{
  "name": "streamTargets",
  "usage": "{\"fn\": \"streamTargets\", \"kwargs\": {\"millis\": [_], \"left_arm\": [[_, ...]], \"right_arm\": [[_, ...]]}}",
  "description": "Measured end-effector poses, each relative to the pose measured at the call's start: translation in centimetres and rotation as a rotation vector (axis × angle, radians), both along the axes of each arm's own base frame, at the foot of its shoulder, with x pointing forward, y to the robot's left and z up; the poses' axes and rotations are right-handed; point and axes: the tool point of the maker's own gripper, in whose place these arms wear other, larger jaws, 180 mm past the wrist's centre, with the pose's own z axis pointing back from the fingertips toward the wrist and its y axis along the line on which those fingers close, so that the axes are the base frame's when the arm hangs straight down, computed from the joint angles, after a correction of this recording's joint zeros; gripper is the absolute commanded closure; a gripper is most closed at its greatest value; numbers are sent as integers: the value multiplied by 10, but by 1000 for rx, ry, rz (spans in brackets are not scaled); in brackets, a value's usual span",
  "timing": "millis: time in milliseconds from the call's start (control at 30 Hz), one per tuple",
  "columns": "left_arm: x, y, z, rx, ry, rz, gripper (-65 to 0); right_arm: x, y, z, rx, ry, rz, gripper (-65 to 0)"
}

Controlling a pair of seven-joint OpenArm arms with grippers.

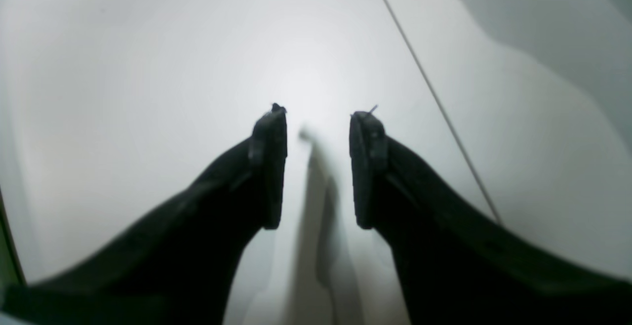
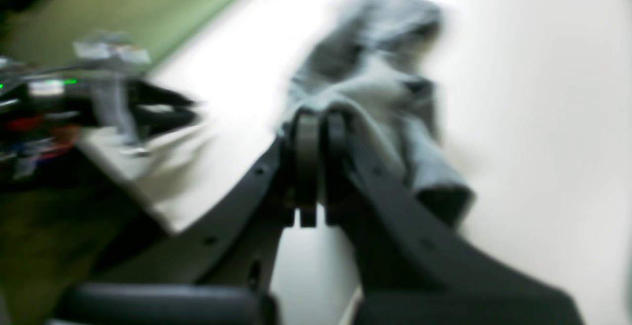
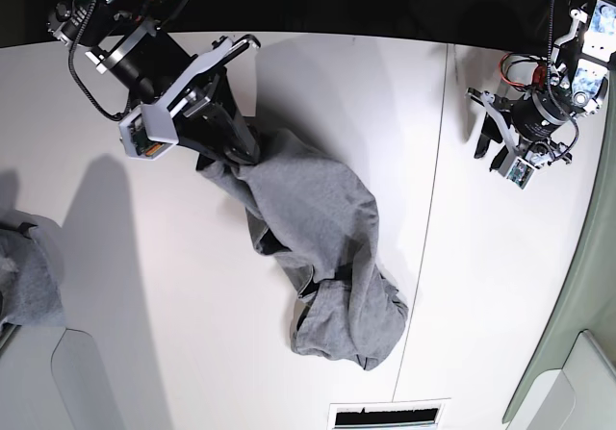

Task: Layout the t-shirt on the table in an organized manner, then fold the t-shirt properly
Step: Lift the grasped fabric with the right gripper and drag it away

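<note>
1. Right fingers (image 2: pixel 316 117) are clenched on a bunch of the t-shirt (image 3: pixel 322 247) near its upper end; in the right wrist view grey cloth drapes over the closed tips, though that view is blurred.
2. Left fingers (image 1: pixel 318 117) stand released with a clear gap between the two black pads, grasping nothing, over bare white surface.
3. From the pinched end, the t-shirt trails in a crumpled, elongated heap across the middle of the counter (image 3: pixel 115 305), its lower end bunched in a thick fold near the front edge.
4. In the base view, the shirt's lower end lies just beside the thin dark seam line (image 3: pixel 428 228) that crosses the counter.
5. Across that seam, well apart from the shirt, the left arm sits near the counter's far corner.
6. A smaller grey cloth bundle (image 3: pixel 27 281) lies at the counter's edge on the right arm's side.
7. A pale grey-green rounded panel (image 3: pixel 582 286) borders the counter on the left arm's side.
</note>
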Motion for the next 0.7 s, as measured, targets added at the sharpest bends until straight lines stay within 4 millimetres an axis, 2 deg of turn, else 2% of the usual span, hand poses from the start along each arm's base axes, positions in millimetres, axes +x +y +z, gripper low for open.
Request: {"fn": "streamTargets", "kwargs": {"millis": [100,267,500,633,700], "left_arm": [[-3,-7,-1,-12,16,-46,-241],[-17,-36,-1,-65,70,-216,-241],[-15,-81,34,-258,14,-307,-245],[-8,-106,50,-322,-48,-318,-386],[-4,-127,56,-392,-72,-315,-395]], "right_arm": [[-3,12,3,25,-2,31,0],[6,30,15,15,-63,85,0],[38,35,37,-45,-184,64,0],[52,34,48,-66,-231,37,0],[56,34,51,-66,-244,30,0]]}}
